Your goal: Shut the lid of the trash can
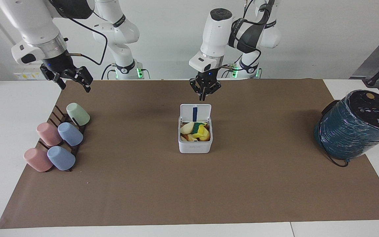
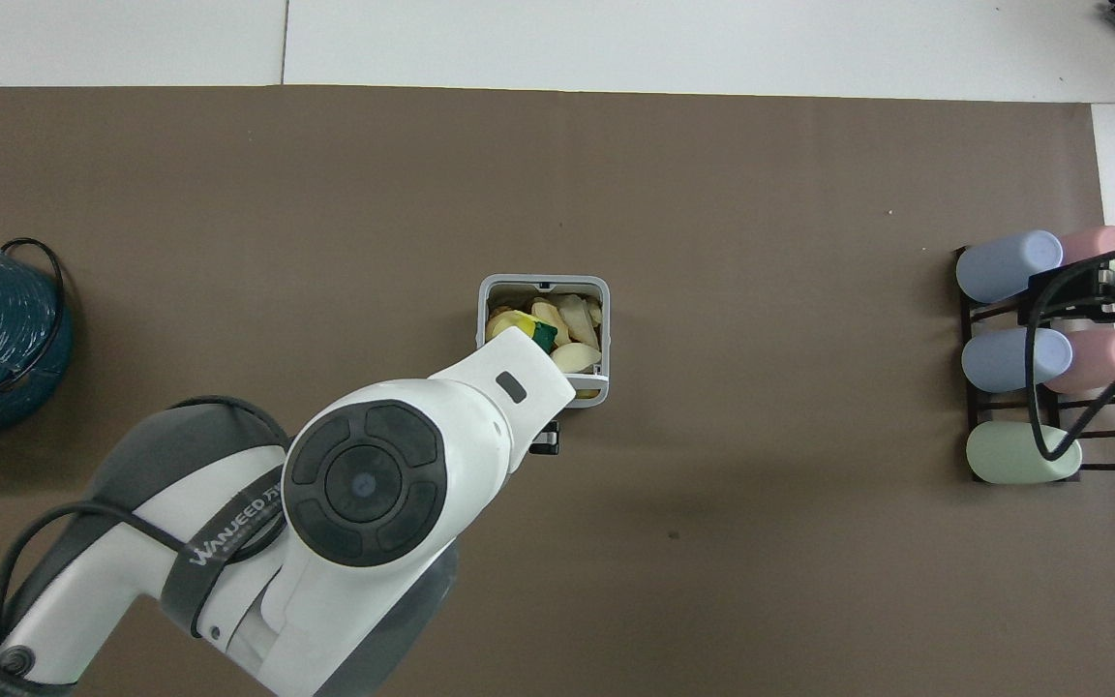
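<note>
Facing view: the trash can (image 1: pixel 195 138) stands at the middle of the surface (image 1: pixel 189 184), about midway between its two ends and between the robots' edge and the edge away from them. Its lid (image 1: pixel 195 113) stands upright on the hinge at the can's robot-side edge, its underside, with a blue strip, turned away from the robots; the can is open and filled with yellow and pale scraps. The left gripper (image 1: pixel 204 96) hangs on the robots' side of the lid, a little toward the left arm's end of it, fingers pressed together and pointing down, not touching. The lid thus lies in front of the gripper, with its hinge line running along the surface's length, so closing would likely call for a push on the lid's upper edge away from the robots and downward. The left arm is plainly the nearer one. The right gripper (image 1: pixel 72 79) waits with fingers spread above the corner at the right arm's end nearest the robots, over a cup rack (image 1: pixel 59 138). A teal-wrapped cylinder (image 1: pixel 354 126) sits at the left arm's end. In the overhead view the left arm covers part of the hinge, part of the lid and most of its own gripper; most of the can's rim (image 2: pixel 543 283) shows.
</note>
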Robot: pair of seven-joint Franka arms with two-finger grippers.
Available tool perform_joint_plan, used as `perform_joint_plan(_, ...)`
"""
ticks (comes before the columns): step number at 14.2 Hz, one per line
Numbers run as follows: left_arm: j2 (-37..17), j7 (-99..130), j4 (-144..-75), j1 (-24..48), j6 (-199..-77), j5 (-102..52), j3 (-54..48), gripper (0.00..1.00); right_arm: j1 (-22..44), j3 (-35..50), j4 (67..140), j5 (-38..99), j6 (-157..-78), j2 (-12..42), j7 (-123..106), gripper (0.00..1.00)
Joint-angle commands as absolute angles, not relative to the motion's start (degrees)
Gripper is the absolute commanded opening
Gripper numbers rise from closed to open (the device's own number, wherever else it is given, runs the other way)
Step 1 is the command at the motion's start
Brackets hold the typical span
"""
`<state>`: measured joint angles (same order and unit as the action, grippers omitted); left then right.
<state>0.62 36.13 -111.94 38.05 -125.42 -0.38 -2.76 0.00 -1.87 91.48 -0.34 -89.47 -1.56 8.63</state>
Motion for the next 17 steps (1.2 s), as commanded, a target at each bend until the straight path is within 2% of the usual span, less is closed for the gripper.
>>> perform_joint_plan(1, -1.8, 37.7, -112.8, 38.1, -132.3, 0.9, -2.0, 0.1, -0.7, -1.8, 93.0, 0.8, -88.3, -3.0, 7.5, 1.0)
perform_joint_plan(8, -8.8, 36.9, -112.1, 36.0, -144.8, 1.1, -1.9, 0.1, -0.8, -2.1, 93.0, 0.8, -87.5, -3.1, 5.7, 1.0)
perform_joint_plan(11, -14.7, 37.0, -108.2, 36.2, -145.6, 1.1, -1.8, 0.11, -0.9, -2.2, 93.0, 0.8, -87.2, -3.3, 5.1, 1.0)
perform_joint_plan(17, -15.0, 36.2, -108.5, 36.7, -142.7, 1.4, -1.8, 0.11, -0.9, -2.2, 93.0, 0.8, -87.2, -3.3, 5.1, 1.0)
